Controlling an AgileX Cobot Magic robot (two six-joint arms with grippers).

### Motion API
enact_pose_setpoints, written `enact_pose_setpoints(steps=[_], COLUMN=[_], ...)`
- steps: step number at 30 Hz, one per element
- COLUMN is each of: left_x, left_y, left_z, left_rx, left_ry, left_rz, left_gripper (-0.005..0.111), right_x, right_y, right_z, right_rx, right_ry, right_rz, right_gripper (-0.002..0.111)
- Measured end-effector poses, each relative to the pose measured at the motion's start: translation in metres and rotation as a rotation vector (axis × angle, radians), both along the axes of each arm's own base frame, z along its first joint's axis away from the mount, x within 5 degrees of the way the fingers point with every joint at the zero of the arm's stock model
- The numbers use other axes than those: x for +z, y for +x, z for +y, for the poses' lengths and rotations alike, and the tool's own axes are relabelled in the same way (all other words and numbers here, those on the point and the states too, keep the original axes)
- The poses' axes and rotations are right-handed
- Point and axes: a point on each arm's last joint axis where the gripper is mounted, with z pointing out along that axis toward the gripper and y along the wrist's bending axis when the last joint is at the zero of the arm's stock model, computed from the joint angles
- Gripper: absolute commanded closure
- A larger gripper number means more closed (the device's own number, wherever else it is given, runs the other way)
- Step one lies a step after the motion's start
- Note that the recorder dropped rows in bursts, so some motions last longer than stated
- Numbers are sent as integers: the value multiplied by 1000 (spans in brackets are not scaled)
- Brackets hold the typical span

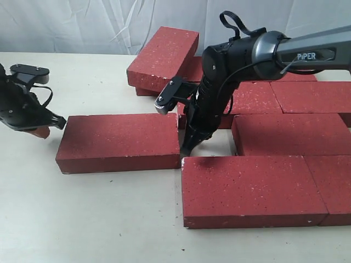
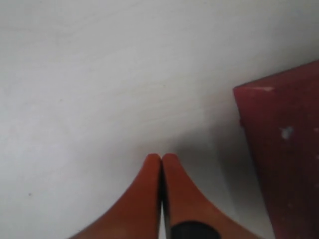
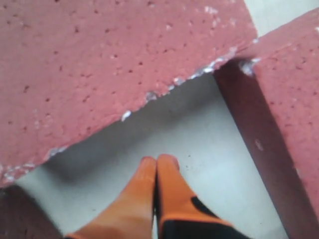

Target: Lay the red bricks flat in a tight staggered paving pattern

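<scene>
Right jaws shut, empty, in the gap between loose brick [image 1: 118, 142] and laid red bricks [image 1: 288, 134] toward the counter's [image 1: 93, 219] right edge, left jaws shut toward its left edge, left wrist, closed fingertips [image 2: 147, 191] beside that brick's corner [image 2: 284, 159], right wrist, fingertips [image 3: 142, 194] between bricks [image 3: 99, 64].

This looks like a robotics lab bench staged for recording, not a building site or a home. A plain off-white table [image 1: 109, 219] carries loose red bricks [image 1: 118, 141], laid straight on its bare top. A crinkled white sheet [image 1: 82, 22] hangs behind as a backdrop and hides the rest of the room. Two black robot arms reach over the table. The right arm [image 1: 307, 55] bears the printed name PIPER, and the left arm [image 1: 19, 107] comes in from the edge.
</scene>
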Motion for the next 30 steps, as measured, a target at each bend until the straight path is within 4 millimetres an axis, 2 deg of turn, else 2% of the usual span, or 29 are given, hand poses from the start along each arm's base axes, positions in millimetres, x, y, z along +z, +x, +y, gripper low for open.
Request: enact_pose_setpoints(steps=[8, 30], left_x=[1, 3], left_y=[-1, -3], left_z=[-9, -20], left_rx=[-60, -175], left_ry=[-93, -154], left_rz=[4, -8], left_gripper=[107, 107], right_x=[-1, -2], right_y=[2, -1], right_z=[1, 10], right_rx=[-7, -70], right_ry=[15, 115], right_rz=[-14, 36], right_gripper=[109, 109])
